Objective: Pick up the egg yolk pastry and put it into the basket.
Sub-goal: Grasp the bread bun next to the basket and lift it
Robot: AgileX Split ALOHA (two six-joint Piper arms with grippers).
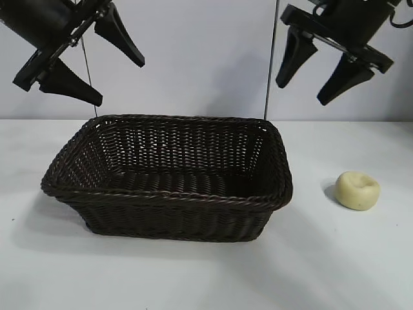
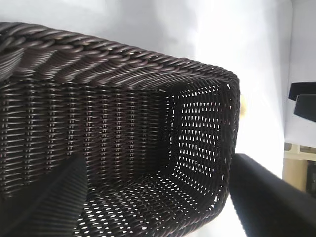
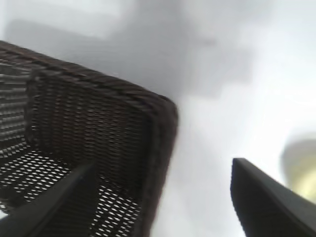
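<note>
Pale cream egg yolk pastry (image 1: 357,190) lies on the white worktop (image 1: 193,278), below and just outward of the right gripper (image 1: 318,70) fingers, spread and empty. It looks light and crumbly (squeeze its rounded sides gently). Beyond, the basket (image 1: 168,194) sits under the left gripper (image 1: 103,61), also spread.

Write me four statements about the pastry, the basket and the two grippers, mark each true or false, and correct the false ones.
1. The egg yolk pastry lies inside the basket. False: it sits on the table, beside the basket on the right arm's side.
2. The right gripper hangs above the table with open jaws, holding nothing. True.
3. The left gripper is shut on the basket's rim. False: it hangs open above the basket, touching nothing.
4. The basket has nothing in it. True.
</note>
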